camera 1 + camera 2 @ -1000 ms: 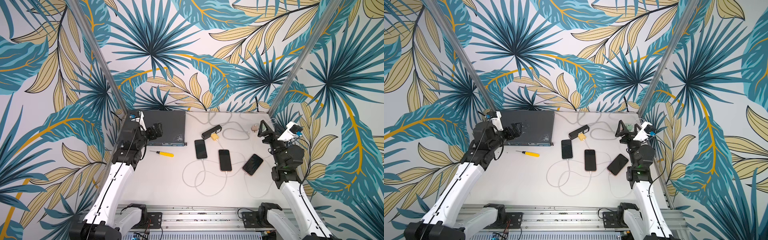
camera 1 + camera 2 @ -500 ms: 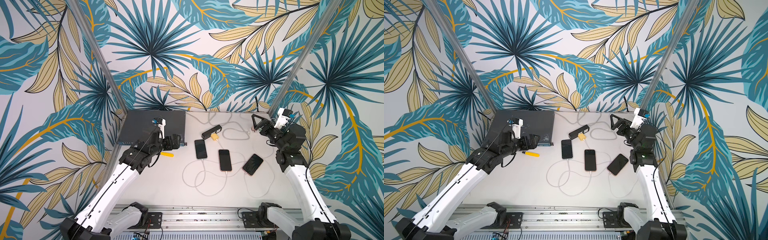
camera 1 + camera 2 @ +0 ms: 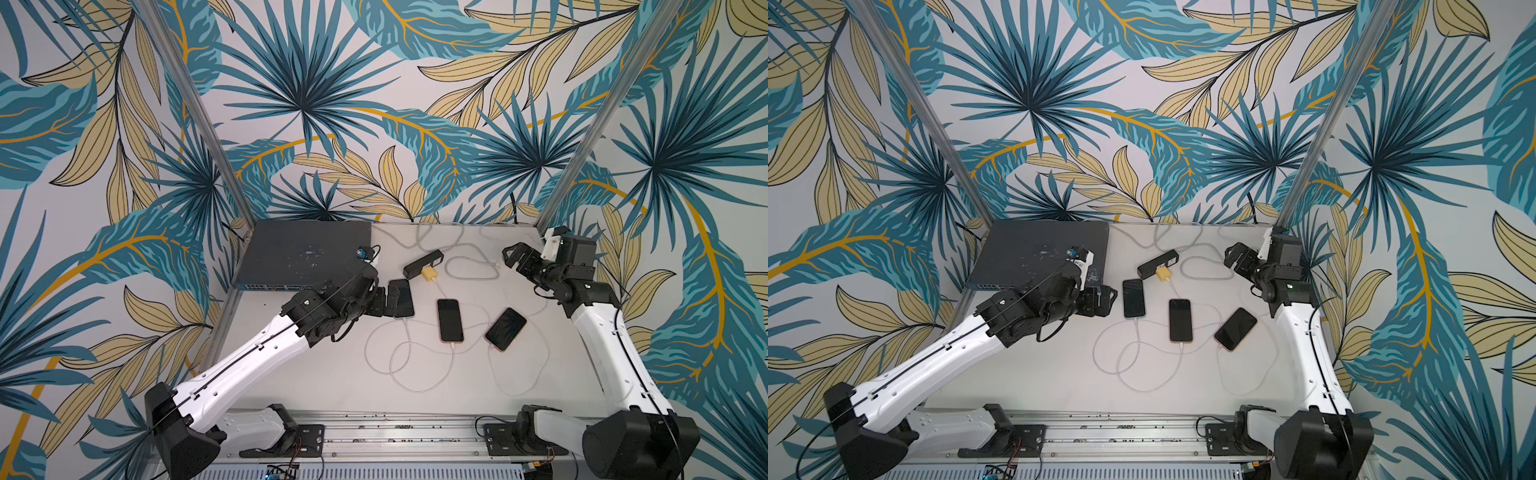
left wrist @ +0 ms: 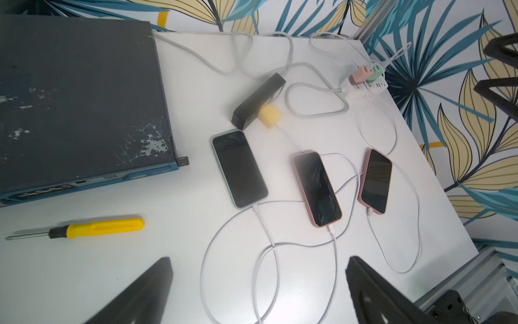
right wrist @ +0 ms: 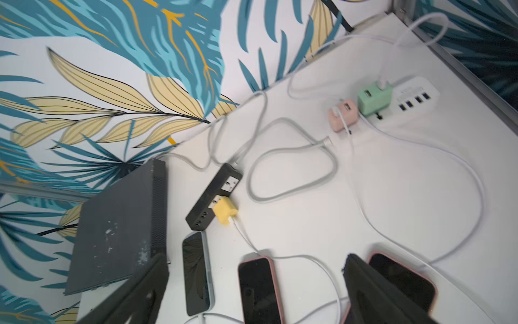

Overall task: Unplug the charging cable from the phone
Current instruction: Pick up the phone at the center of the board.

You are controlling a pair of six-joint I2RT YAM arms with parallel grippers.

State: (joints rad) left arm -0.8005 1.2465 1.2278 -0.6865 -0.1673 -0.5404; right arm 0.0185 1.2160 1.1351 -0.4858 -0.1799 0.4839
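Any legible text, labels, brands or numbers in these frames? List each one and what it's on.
No text can be read anywhere in these views.
White power strip: faint grey print above its USB ports, too blurred to read.
Dark network switch: markings along its front edge, too small to read.
Right arm's dark joint housing: a small white mark, too small to read.

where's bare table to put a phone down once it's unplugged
Bare: the near strip between the cable loops and the front rail, and the patch beside the screwdriver. Crowded: around the three phones and the black power strip.
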